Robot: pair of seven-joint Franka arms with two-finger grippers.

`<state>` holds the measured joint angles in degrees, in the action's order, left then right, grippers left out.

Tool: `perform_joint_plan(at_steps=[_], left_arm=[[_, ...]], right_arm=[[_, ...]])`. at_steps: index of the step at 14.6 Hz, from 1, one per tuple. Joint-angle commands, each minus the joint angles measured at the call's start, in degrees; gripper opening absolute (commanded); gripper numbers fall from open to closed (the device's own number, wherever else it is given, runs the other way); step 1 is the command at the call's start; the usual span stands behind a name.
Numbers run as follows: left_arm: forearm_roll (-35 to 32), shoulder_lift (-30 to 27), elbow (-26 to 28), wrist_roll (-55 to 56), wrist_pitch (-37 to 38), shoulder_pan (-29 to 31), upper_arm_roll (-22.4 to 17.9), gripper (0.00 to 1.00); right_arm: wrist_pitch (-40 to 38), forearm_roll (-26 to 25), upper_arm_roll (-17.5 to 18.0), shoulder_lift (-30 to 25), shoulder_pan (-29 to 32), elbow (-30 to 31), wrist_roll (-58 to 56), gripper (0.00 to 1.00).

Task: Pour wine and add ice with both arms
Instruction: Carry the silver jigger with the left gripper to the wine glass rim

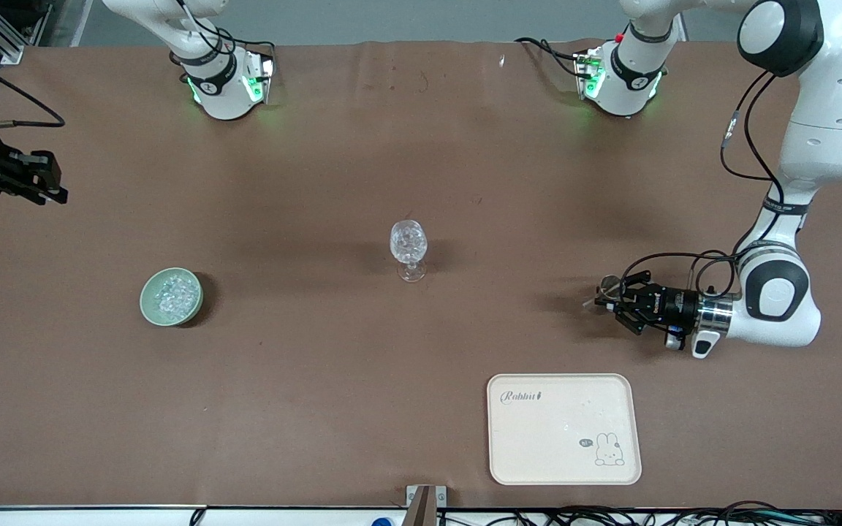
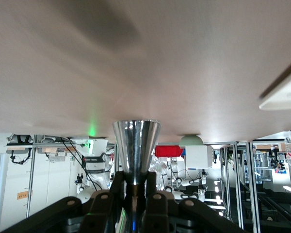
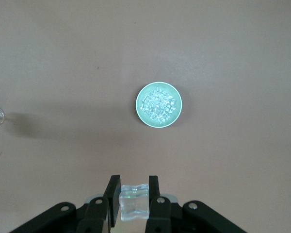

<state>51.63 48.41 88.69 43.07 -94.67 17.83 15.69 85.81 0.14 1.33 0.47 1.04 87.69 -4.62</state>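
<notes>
A stemmed glass [image 1: 409, 248] stands mid-table with ice [image 1: 408, 239] in its bowl. More ice [image 1: 172, 294] fills a green bowl [image 1: 150, 307] toward the right arm's end. My right gripper [image 1: 47, 188] hangs over that end of the table, shut on one clear ice cube [image 3: 135, 204], with the green bowl [image 3: 140, 114] below it. My left gripper [image 1: 615, 298] lies level, low over the table toward the left arm's end, shut on a shiny metal cup [image 2: 136, 141]. No wine shows; the cup's inside is hidden.
A cream tray [image 1: 563, 429] with a rabbit drawing lies near the front edge, nearer to the camera than the left gripper. Both arm bases stand along the back edge, with cables trailing off them.
</notes>
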Motion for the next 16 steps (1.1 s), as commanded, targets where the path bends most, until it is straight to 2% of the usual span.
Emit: perform_joint_plan(at_steps=[1,4,13,16], left_arm=[[1.28,-2.97,0.78,4.9,-2.18,-1.57,1.88,0.01],[1.19,-4.64,1.57,7.46,-6.48,-2.54,5.75,0.01],[1.1,-13.34,5.34,23.19,-18.52,-16.06,6.19,0.01],[0.23,-16.15,5.88,28.28,-20.47,-19.75,5.93,0.01]], right_arm=[[0.41,0.83,-0.01,-0.39,0.19,0.55,-0.57,0.04],[0.41,1.1,-0.01,-0.39,0.27,0.55,-0.57,0.05],[0.32,1.1,-0.1,-0.39,0.36,0.47,-0.57,0.05],[0.32,1.1,-0.1,-0.39,0.36,0.38,-0.57,0.05]])
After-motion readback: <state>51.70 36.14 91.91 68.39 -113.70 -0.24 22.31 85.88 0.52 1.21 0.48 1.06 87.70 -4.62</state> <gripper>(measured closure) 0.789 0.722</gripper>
